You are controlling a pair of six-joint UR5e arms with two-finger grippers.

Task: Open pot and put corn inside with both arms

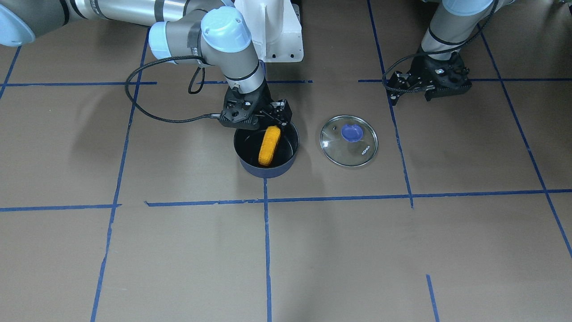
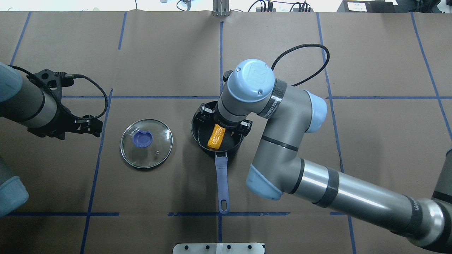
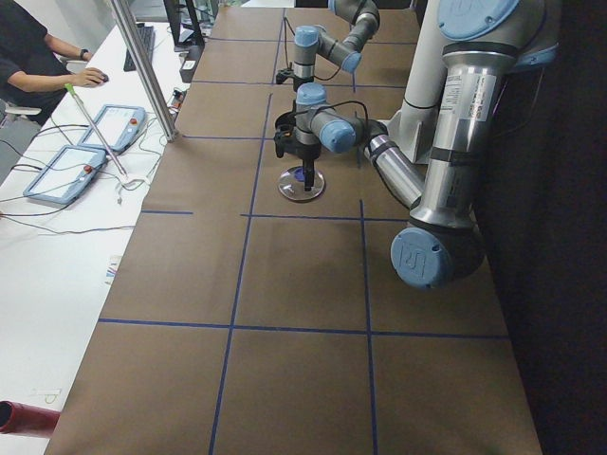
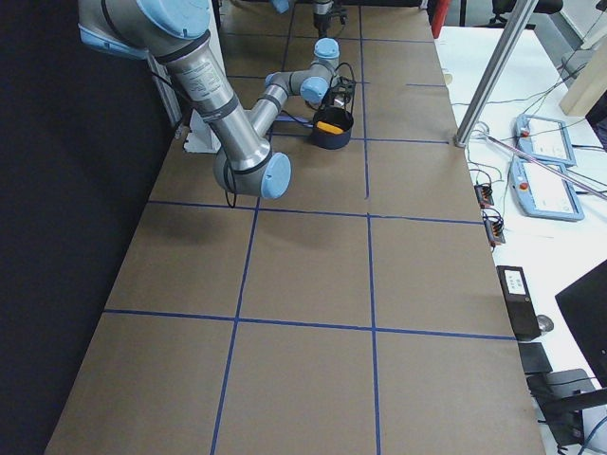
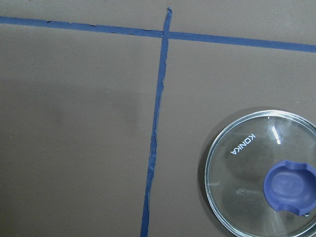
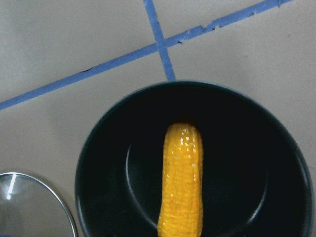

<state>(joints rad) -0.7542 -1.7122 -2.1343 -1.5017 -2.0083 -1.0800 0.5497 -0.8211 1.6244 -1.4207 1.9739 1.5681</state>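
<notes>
The dark navy pot point(image 1: 250, 166) stands open at the table's middle, its purple-blue handle point(image 2: 222, 183) pointing toward the robot. The orange-yellow corn point(image 1: 269, 145) is inside it, tilted, its lower end on the black bottom; it also shows in the right wrist view point(image 6: 181, 182). My right gripper point(image 1: 271, 121) hangs over the pot's back rim, opening, clear of the corn. My left gripper point(image 1: 426, 89) is open and empty, high over bare table beyond the lid, away from the pot.
The round glass lid point(image 1: 349, 141) with its purple-blue knob lies flat on the table beside the pot, toward my left arm. The white base pedestal point(image 1: 272, 31) stands behind the pot. Blue tape lines cross the brown table.
</notes>
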